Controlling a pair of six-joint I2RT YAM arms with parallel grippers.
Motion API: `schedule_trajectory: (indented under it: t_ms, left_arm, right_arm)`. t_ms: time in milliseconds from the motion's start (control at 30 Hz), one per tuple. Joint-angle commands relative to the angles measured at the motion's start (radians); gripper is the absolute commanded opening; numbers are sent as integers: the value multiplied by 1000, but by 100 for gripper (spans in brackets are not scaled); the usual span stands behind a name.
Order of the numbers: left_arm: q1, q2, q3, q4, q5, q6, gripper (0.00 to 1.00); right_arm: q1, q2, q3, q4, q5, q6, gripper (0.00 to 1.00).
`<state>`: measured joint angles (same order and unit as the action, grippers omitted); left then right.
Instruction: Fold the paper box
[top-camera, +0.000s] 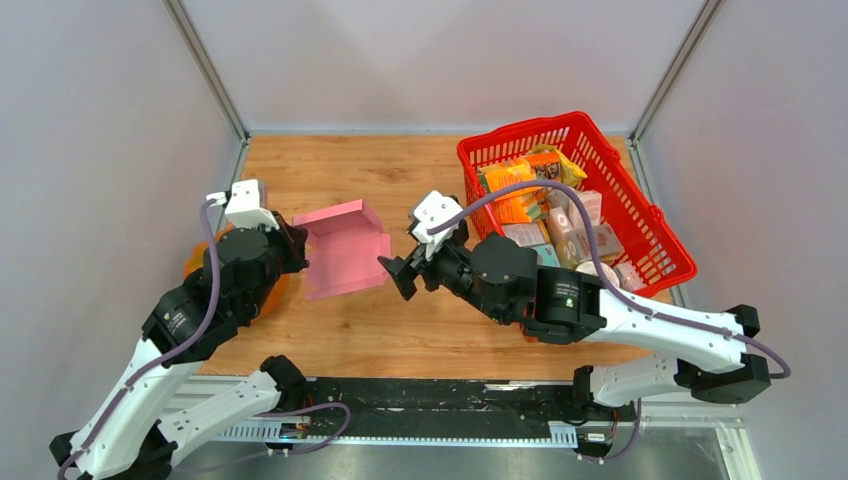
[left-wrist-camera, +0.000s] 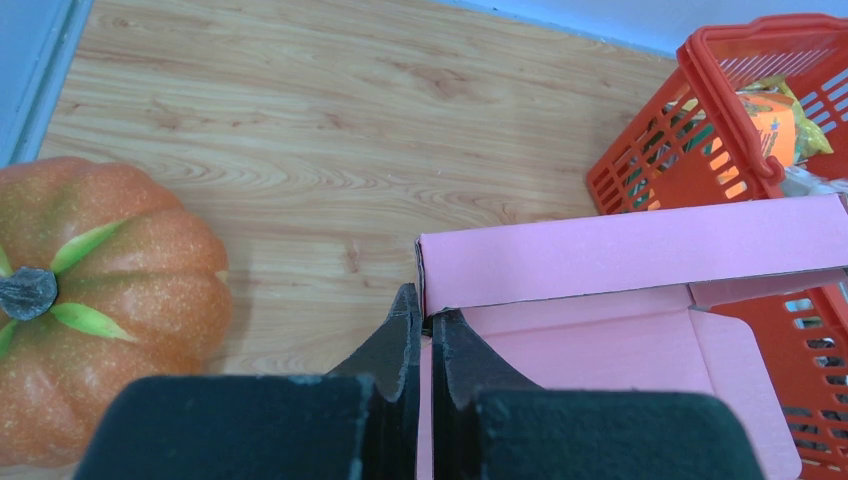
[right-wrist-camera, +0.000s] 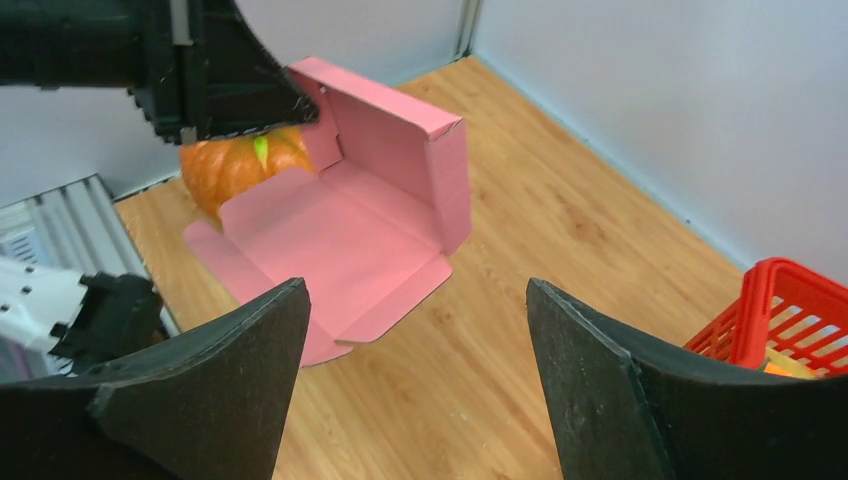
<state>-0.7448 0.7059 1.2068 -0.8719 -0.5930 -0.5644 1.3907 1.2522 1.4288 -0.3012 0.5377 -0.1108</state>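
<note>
The pink paper box (top-camera: 345, 255) is held half-formed above the wooden table, its back wall upright and its front flaps flat. My left gripper (top-camera: 298, 246) is shut on the box's left side wall. In the left wrist view the left gripper (left-wrist-camera: 428, 318) pinches that thin pink wall just below the upright back panel (left-wrist-camera: 630, 255). My right gripper (top-camera: 394, 272) is open and empty, just right of the box. In the right wrist view the right gripper (right-wrist-camera: 415, 292) hovers over bare wood, with the box (right-wrist-camera: 340, 230) ahead of it to the left.
A red basket (top-camera: 516, 130) of groceries stands at the back right; it also shows in the left wrist view (left-wrist-camera: 745, 30) and the right wrist view (right-wrist-camera: 790, 300). An orange pumpkin (top-camera: 200, 262) sits left of the box under my left arm, seen also in the left wrist view (left-wrist-camera: 100, 290).
</note>
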Motion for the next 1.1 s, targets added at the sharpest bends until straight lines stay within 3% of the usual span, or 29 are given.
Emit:
schedule_trajectory:
  t_ms: [0,100,167,200,233,333,367,433,633,667,800,833,867,900,933,967,1000,1067]
  left_arm:
    - [-2,7,-1,34,-11,-15,0]
    - [-2,4,0,43,4,-3,0]
    - [-2,0,2,40,9,-6,0]
    - [-2,-2,0,39,9,-11,0]
    - [-2,-8,-9,42,2,-17,0]
    - [-2,-17,-35,59,-14,-58,0]
    - [-2,-20,-41,63,-19,-66,0]
    - [-2,-19,-56,77,-24,-90,0]
    - [-2,-16,-72,82,-36,-123,0]
    - [-2,-16,-75,82,-39,-126,0]
    - [-4,-29,-101,100,-41,-135,0]
    - [-2,-43,-108,106,-30,-120,11]
    - [-2,-55,-119,126,-7,-100,19]
    - [-2,-69,-150,181,60,-68,26]
    - [-2,-103,-161,189,79,-48,40]
    - [-2,-121,-171,194,102,-37,45]
    - [-2,-155,-187,191,163,4,47]
    - [-2,-184,-184,130,237,41,68]
  right_arm:
    - [-12,10,18,-171,-61,97,83]
    - [-48,73,108,-277,-57,201,82]
    - [-161,78,139,-343,-196,398,83]
    - [-203,70,125,-346,-337,480,85]
    - [-238,56,60,-332,-394,631,87]
    - [-289,-5,-63,-175,-507,844,89]
    - [-292,-10,-133,-64,-522,873,89]
    - [-292,-13,-157,-16,-522,928,89]
    - [-291,-16,-217,135,-467,1053,71]
    - [-294,-8,-217,139,-473,1077,64]
    - [-292,47,-168,85,-485,1111,49]
    - [-292,50,-175,89,-487,1119,45]
    - [-297,55,-186,102,-496,1129,27]
    - [-303,52,-197,114,-504,1131,17]
    - [-318,52,-221,126,-507,1131,12]
    - [-328,46,-232,135,-522,1125,4]
    - [-338,43,-241,140,-556,1105,2]
    - [-377,36,-246,111,-600,1082,0]
